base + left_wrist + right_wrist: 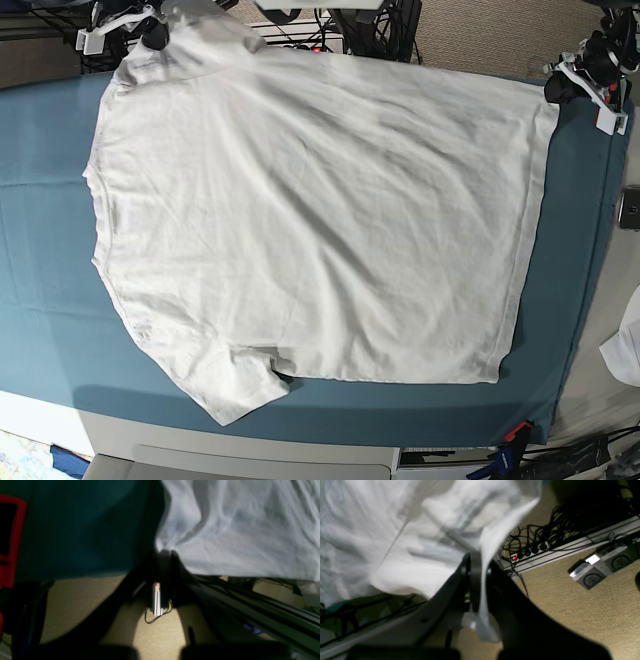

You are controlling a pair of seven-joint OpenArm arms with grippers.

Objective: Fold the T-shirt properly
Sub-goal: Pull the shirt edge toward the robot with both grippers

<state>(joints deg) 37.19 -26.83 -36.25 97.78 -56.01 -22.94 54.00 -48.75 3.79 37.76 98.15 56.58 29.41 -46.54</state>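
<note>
I am looking at the T-shirt (320,220) lying spread over the teal table cover (45,300), filling most of it. Its far edge is running along the far side of the table, and there both grippers are holding it. The right gripper (480,580) is sitting at the far corner on the base view's left; its jaws are closed on a fold of the white cloth, which is passing between the dark fingers (475,580) and hanging below them. The left gripper (165,555) is at the opposite far corner, its jaws pressed together on the hem corner, where the fabric is bunching into small pleats.

On the near side, a wide strip of bare teal cover is staying free along the table's front edge, and a narrower strip is showing beyond the hem on the base view's right. One sleeve (235,385) is reaching toward the front edge, with a little crease where it meets the body.

The shirt is a soft, thin cotton, plain white, with many shallow wrinkles running across it. The cover looks smooth and matt. A small scrap of white cloth (625,350) is lying off the cover at the right border.
</note>
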